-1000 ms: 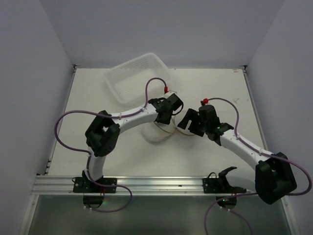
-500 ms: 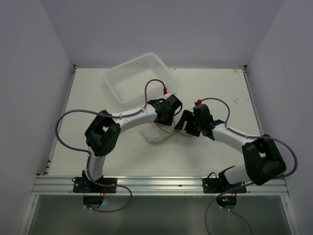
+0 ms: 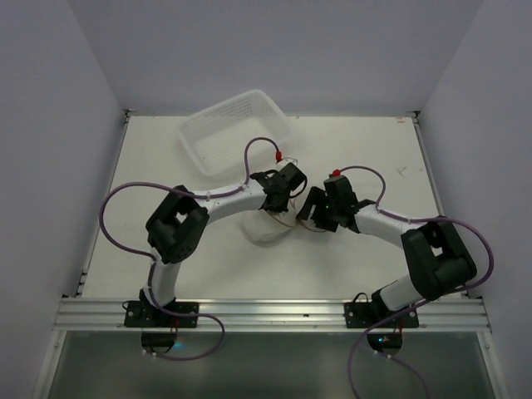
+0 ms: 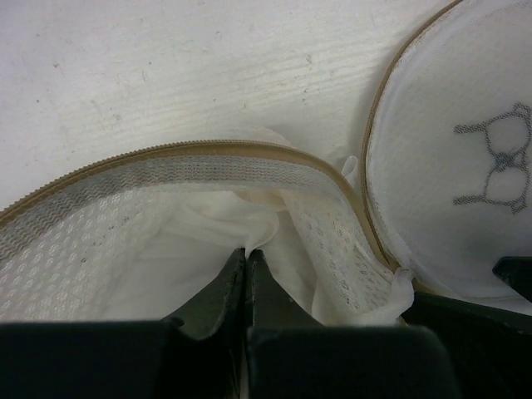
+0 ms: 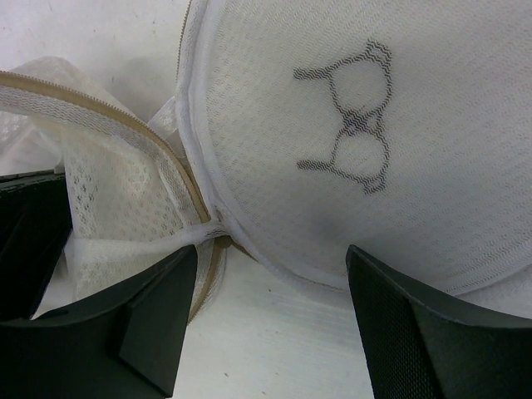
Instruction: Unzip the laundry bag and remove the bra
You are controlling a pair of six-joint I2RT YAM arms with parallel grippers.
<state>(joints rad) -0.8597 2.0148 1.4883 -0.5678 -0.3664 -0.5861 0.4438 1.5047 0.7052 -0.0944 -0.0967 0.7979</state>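
One left claw (image 4: 247, 254) pinching bra inside open laundry bag (image 4: 150, 218).

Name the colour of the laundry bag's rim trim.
Tan-brown trim, clearest in the left wrist view.

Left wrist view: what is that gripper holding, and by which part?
The left gripper pinches the bra by a fold of its white fabric, below the laundry bag's tan rim.
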